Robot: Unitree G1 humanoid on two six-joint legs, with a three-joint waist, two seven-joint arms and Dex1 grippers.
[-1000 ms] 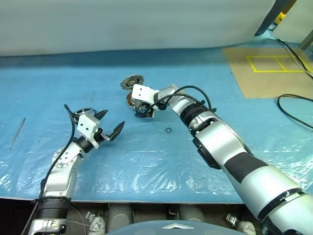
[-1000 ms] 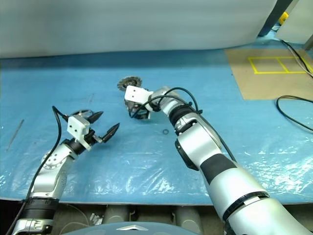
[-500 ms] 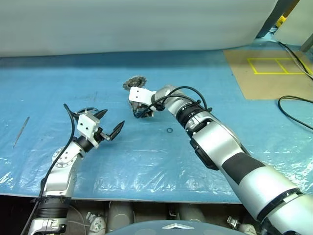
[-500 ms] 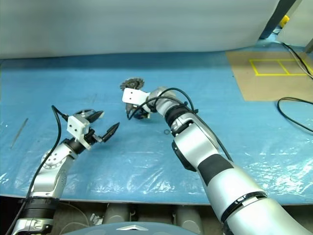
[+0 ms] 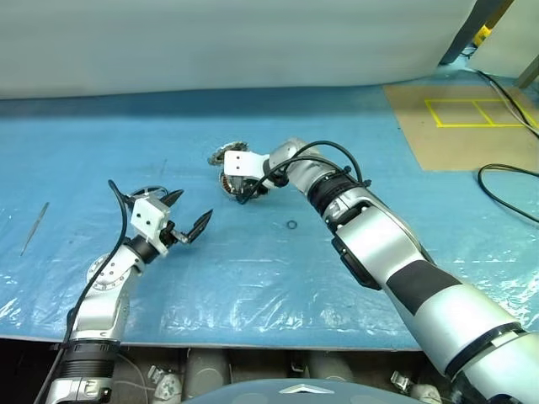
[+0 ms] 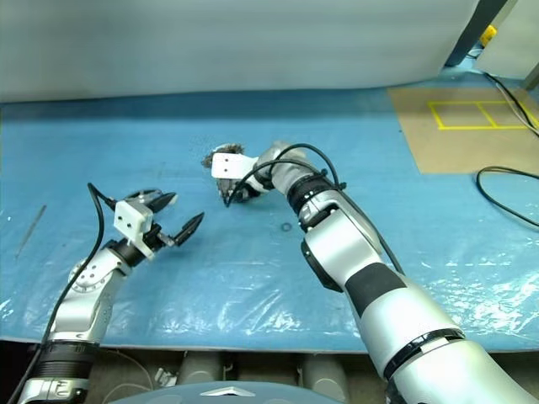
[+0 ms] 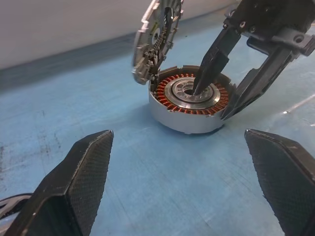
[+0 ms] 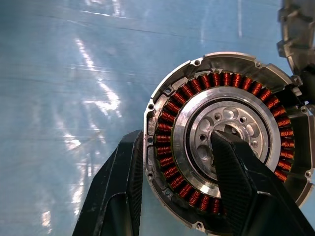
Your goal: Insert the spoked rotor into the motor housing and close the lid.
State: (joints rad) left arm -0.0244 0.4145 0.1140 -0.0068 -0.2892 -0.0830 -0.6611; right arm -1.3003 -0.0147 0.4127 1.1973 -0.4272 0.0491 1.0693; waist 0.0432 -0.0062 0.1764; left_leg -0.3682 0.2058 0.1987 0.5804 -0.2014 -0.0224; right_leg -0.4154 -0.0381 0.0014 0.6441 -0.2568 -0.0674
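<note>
Evidently at the steadying step, ahead of insertion; reads as early in the task, with nothing yet seated and nothing closed.

Well to the left of the motor housing (image 7: 189, 101): the spoked rotor (image 5: 145, 192), flat on the blue surface (image 5: 253, 278), partly hidden behind the left tool (image 5: 192, 207). Spread to full width, that tool; holds nothing, touches nothing, hovers just above the rotor's side nearer the housing and points toward the housing.

At the housing itself: copper windings and silvery centre bared, so ready to receive. Joined at its far edge, the lid (image 7: 156, 37), tipped up near upright with ribs showing, not yet shut.

Over the housing from its right: the right tool (image 7: 210, 104), about half closed, straddling the wall, with one finger down in the centre bore and the other against the outer rim. Appears to pinch that side of the housing rather than merely rest there.

Right of the housing and nearer the robot: a tiny plain black ring (image 5: 290, 225), not part of the job.

Next, probably calls for drawing the housing nearer the robot with the right tool, then lowering the left tool onto the rotor, closing on its black rim, carrying it level to the housing and centring it over the hub, which means clearing the finger now in the bore.
</note>
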